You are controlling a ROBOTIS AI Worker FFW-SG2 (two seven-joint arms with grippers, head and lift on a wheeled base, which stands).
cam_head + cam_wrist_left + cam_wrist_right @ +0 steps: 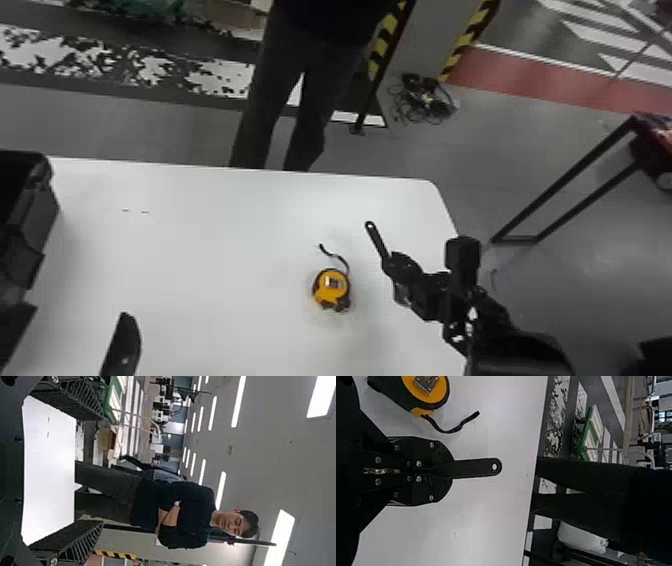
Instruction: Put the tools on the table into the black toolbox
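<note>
Black tool in the right gripper, toolbox on the far left.
Right gripper (449,469) is closed on the black tool (474,468), holed end poking past the tips. Tape measure (331,287) is on the table (200,225) near it, so I'd lift clear of its strap (451,429) before going left. Black toolbox (42,205) may be a long reach: left gripper (100,471), spread wide and empty, could take a handover. Release only inside the rim.
</note>
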